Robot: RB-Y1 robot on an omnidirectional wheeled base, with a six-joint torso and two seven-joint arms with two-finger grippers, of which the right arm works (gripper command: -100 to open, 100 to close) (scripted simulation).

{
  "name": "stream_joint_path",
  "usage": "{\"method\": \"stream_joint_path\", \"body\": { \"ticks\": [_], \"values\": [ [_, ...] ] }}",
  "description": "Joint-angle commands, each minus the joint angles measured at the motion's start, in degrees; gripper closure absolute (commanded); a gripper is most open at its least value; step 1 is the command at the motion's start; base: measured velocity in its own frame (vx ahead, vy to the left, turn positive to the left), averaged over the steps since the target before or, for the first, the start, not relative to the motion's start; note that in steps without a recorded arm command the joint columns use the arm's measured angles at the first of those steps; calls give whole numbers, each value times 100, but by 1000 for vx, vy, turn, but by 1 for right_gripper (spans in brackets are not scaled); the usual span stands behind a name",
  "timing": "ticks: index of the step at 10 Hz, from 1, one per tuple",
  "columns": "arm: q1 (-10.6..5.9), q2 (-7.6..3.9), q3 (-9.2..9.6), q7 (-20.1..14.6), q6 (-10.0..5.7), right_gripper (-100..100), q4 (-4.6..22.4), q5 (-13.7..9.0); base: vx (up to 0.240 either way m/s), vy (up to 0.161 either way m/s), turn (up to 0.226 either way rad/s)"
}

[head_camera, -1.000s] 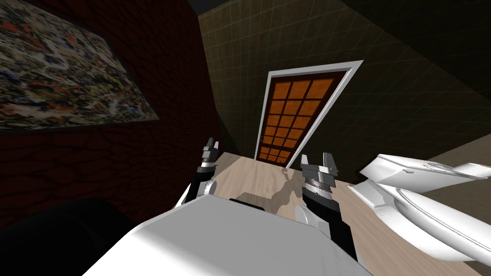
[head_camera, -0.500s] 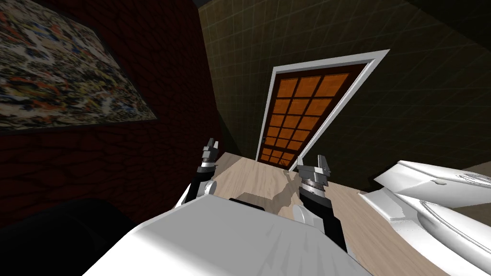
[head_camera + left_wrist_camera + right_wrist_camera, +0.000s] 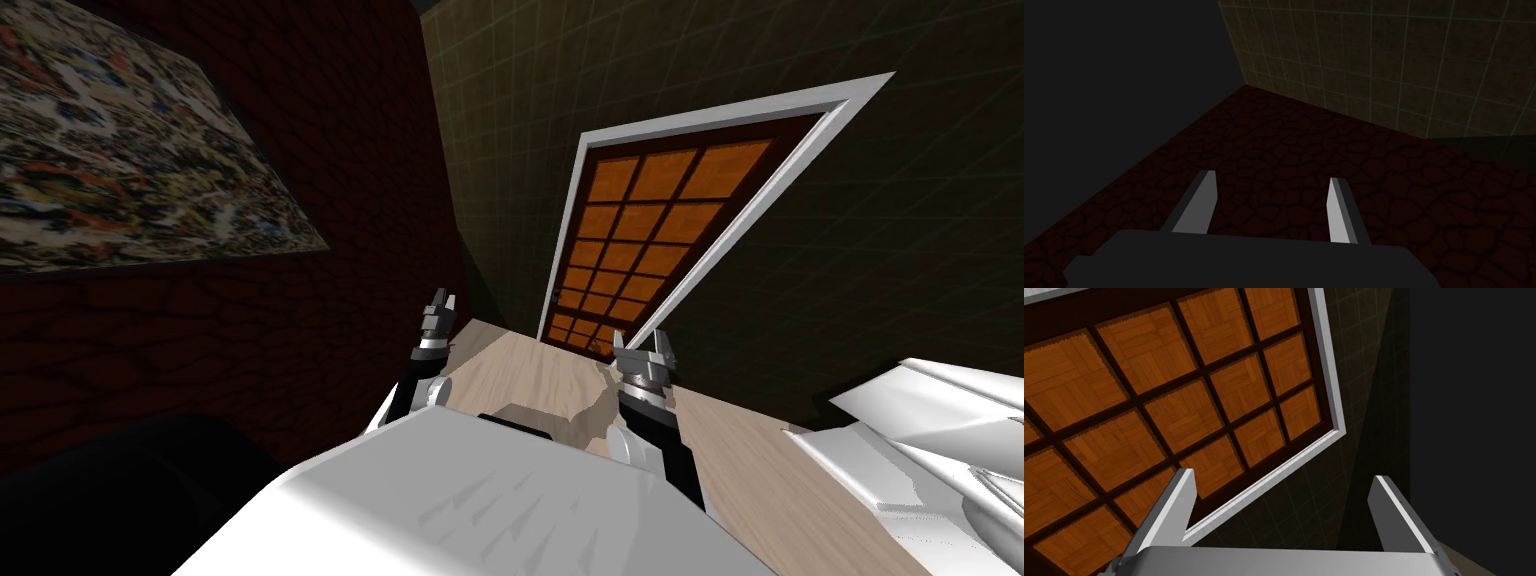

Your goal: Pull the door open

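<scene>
The door (image 3: 645,225) stands ahead: dark frame bars around orange wood panels, set in a white door frame (image 3: 720,235). A small dark handle (image 3: 556,293) sits on its left edge. The door looks closed. My right gripper (image 3: 640,348) is open, held out toward the door's foot, apart from it. In the right wrist view its fingers (image 3: 1174,508) stand wide before the door panels (image 3: 1174,413) and a corner of the white frame (image 3: 1331,433). My left gripper (image 3: 439,303) is open beside the dark red wall, fingers (image 3: 1199,205) spread with nothing between them.
A dark red cracked-pattern wall (image 3: 300,320) with a large speckled picture (image 3: 120,170) runs close on my left. A dark tiled wall (image 3: 900,200) surrounds the door. A white toilet (image 3: 930,450) sits at the right. Pale wood floor (image 3: 540,370) leads to the door.
I have moved closer to the door, which looks larger now. The toilet has slid toward the right edge. My right gripper has shifted a little left and down.
</scene>
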Motion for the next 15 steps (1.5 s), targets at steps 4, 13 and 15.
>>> {"method": "stream_joint_path", "body": {
  "ticks": [4, 13, 15],
  "values": [
    [-167, -81, -40, -474, -135, -100, 554, -197, 101, -10, 71],
    [-544, -190, -120, -1469, -433, -100, 1765, -615, 97, -13, 80],
    [-631, -207, -139, -1701, -503, -100, 2047, -712, 105, -23, 89]
  ]
}}
